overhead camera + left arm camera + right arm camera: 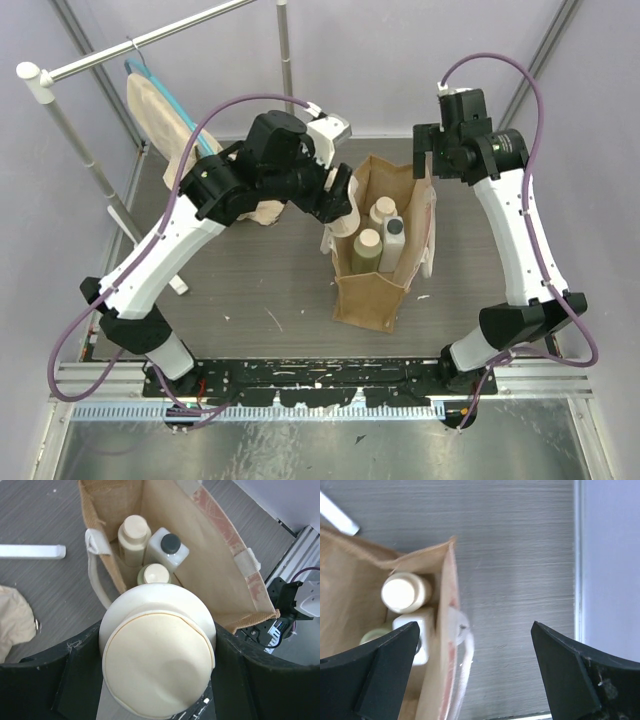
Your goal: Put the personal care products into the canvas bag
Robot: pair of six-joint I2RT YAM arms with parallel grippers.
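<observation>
The left gripper (158,672) has its black jaws clamped on either side of a round cream plastic bottle with a wide cap (156,630), held just above the open mouth of the tan-brown upright canvas bag with pale strap handles (368,292). From the left wrist only the bottle's flat cap top and shoulder show. Its body is hidden beneath them, and the fingertips are covered too.

Three more bottles stand upright inside the bag, packed close together: a round cream bottle (134,534), a white rectangular bottle with a dark round cap (168,549), and a yellowish round bottle (155,573) whose lower half is cut off by the held cap.

The right gripper (475,626) hangs just beside the bag's far right edge, jaws spread wide with nothing between them. In its view one finger (380,670) blocks part of the bag's contents. The bag rests on the grey wood-grain table (250,290).
</observation>
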